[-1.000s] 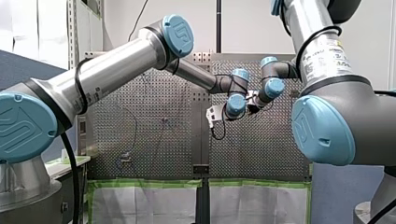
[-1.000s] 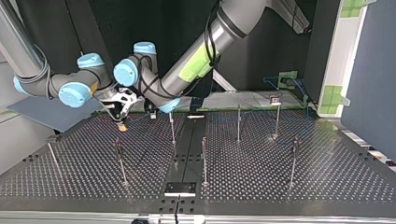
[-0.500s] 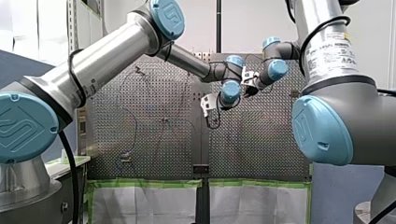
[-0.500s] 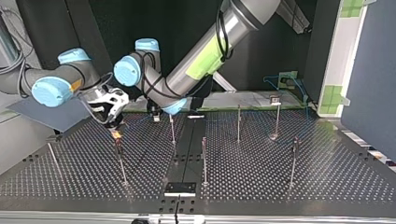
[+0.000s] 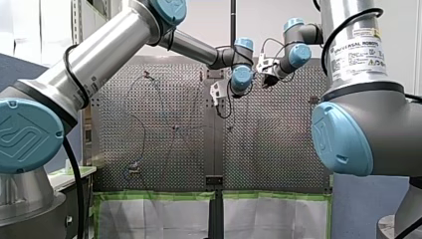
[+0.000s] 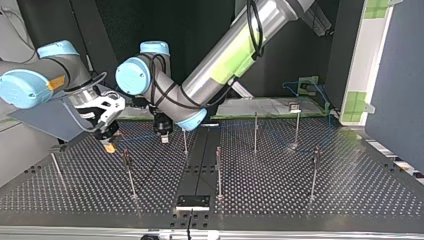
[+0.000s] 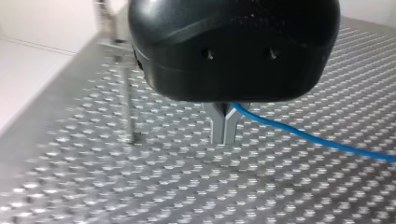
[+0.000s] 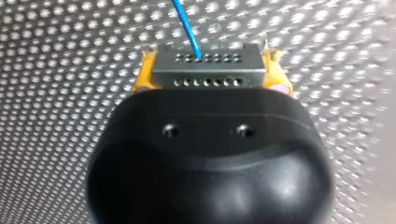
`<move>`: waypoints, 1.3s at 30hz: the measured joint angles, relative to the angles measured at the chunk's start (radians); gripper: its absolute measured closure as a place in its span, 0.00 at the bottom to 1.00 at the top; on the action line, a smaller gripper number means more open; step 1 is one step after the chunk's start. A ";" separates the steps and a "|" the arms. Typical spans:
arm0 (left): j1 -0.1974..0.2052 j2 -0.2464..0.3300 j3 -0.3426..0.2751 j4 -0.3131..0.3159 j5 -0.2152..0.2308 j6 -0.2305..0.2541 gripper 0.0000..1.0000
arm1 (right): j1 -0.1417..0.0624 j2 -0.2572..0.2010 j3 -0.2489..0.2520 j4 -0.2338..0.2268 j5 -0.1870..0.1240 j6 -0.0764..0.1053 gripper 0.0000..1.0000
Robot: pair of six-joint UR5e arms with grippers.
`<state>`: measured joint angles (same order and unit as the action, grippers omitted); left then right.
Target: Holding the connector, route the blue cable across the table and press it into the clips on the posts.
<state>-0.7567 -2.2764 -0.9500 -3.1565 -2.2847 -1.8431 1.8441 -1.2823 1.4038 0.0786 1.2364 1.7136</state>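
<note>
In the right wrist view my right gripper [image 8: 208, 60] is shut with its yellow pads [image 8: 144, 74] on a grey connector [image 8: 208, 71] that has rows of small holes. The blue cable [image 8: 187, 28] leaves the connector's far face. In the left wrist view my left gripper [image 7: 224, 133] has its metal fingers shut on the blue cable [image 7: 308, 137], which trails off to one side just above the plate. In the top view my right gripper [image 6: 108, 145] hangs at the left, and my left gripper [image 6: 163, 136] is close beside it near a post [image 6: 185, 137].
Several thin posts stand on the perforated table [image 6: 280, 200], among them a post [image 6: 129, 170] near my right gripper, a post [image 6: 218, 172] at the middle and a post [image 6: 314, 172] at the right. A green fixture [image 6: 307, 85] sits at the far right edge.
In the top view my right gripper has moved left and nearer the camera with the connector. My left gripper has followed, coming higher and nearer. In the front view both have risen.
</note>
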 joint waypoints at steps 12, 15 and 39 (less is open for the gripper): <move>0.026 0.103 0.040 0.025 0.046 0.030 1.00 | -0.025 -0.097 -0.022 0.012 0.000 0.005 1.00; 0.034 0.126 0.044 0.041 0.069 0.034 1.00 | -0.031 -0.096 -0.022 0.012 0.000 0.004 1.00; 0.036 0.093 -0.044 0.068 0.265 0.037 1.00 | -0.057 -0.025 -0.021 0.010 0.000 -0.006 1.00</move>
<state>-0.7207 -2.1831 -0.9942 -3.0885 -2.0199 -1.8066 1.7872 -1.3073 1.3831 0.0882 1.2363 1.7076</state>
